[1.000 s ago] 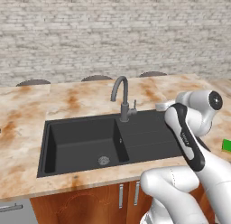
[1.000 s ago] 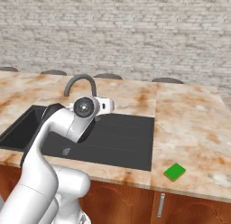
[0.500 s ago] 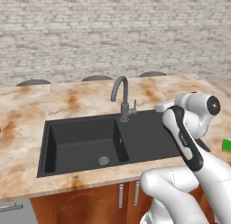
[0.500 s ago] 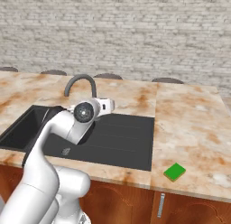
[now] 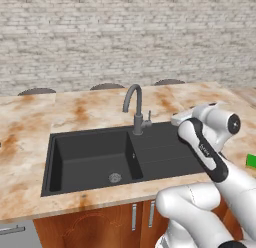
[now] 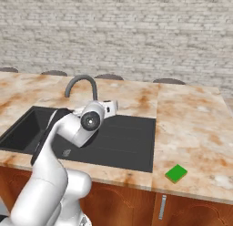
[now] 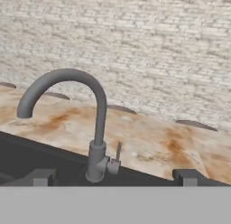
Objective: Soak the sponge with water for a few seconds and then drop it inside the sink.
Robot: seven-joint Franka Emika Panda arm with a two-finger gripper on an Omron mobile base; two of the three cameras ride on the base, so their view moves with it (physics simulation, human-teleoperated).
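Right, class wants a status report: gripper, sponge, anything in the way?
Gripper open, empty, facing the faucet. Sponge untouched on the counter, right of the sink. No water running. Nothing in the way.

The sink [image 5: 100,157] is set into the counter [image 5: 30,137], with its deep basin on the left, the drain [image 5: 115,178] in the basin floor and the flat drainboard [image 6: 123,141] on the right. The faucet [image 5: 135,109] stands at the sink's back edge, between basin and drainboard. The sponge [image 6: 176,173] lies on the counter near the front edge, right of the sink and close beside it. A brick wall [image 5: 125,37] rises behind the counter.
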